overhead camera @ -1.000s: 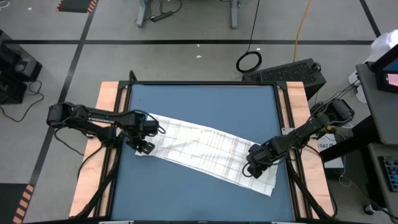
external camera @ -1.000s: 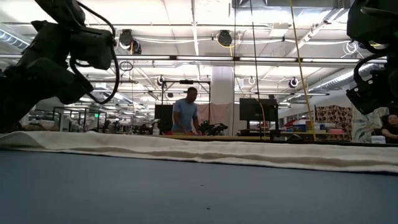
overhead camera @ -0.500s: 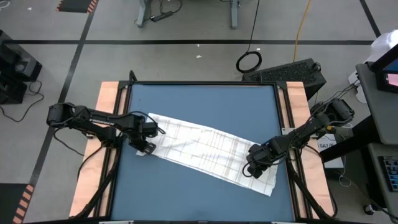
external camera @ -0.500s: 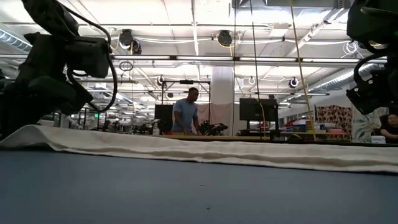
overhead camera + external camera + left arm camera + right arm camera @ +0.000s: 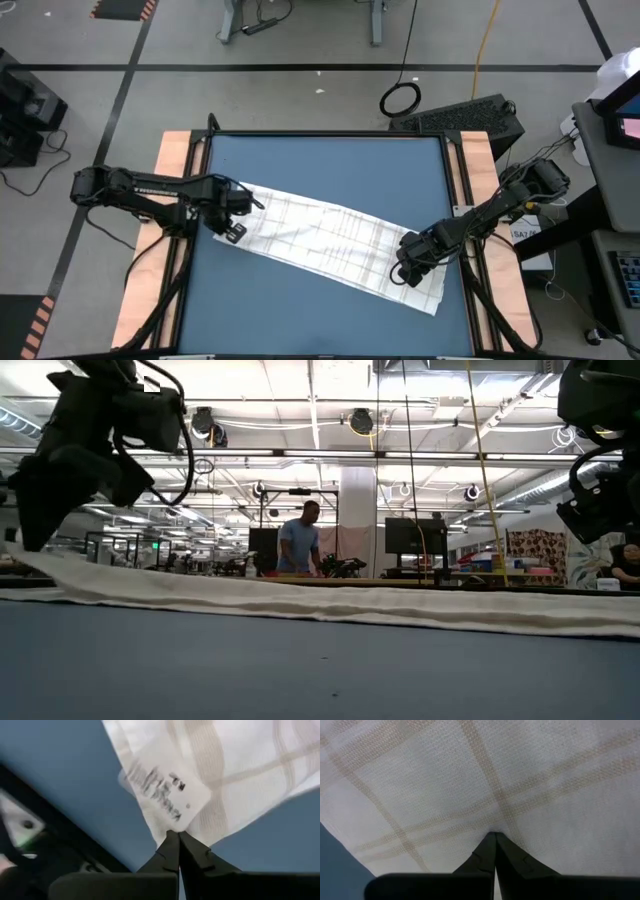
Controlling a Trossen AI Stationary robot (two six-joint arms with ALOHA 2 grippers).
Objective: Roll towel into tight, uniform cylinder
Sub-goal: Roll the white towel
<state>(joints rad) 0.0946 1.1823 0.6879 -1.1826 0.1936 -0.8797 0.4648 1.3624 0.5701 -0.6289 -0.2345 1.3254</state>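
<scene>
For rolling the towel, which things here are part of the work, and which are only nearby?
Part of the work:
- towel, spread flat on the blue table
- left gripper, shut on the towel's corner
- right gripper, shut and resting on the towel's other end

Only nearby:
- black cable coil on the floor
- person in the room behind

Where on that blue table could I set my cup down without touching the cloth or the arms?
The far stretch of the table, behind the towel, is bare, as is the near strip toward the left corner. The diagonal band is crowded: the left gripper pinches one end of the towel, the right gripper rests on the other.
</scene>
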